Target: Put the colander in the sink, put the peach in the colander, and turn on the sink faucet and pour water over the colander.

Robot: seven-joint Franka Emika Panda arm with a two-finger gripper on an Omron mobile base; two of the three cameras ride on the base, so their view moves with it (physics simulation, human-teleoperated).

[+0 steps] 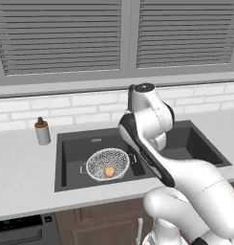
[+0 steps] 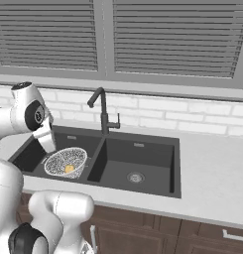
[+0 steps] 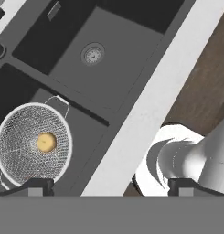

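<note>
My gripper (image 3: pixel 106 187) stands wide, holding nothing. The silvery mesh colander (image 1: pixel 107 164) sits in the left basin of the dark sink (image 1: pixel 70 182), the small orange peach (image 1: pixel 109 172) inside it.

1. In the left base view the arm pretty much covers the sink (image 1: pixel 70 143) divider and part of the right basin.
2. Hand view: the colander (image 3: pixel 22 137) loses its lower edge behind a fingertip (image 3: pixel 38 186).
3. The sink faucet (image 2: pixel 102 111) lever is plain to see in the right base view.
</note>
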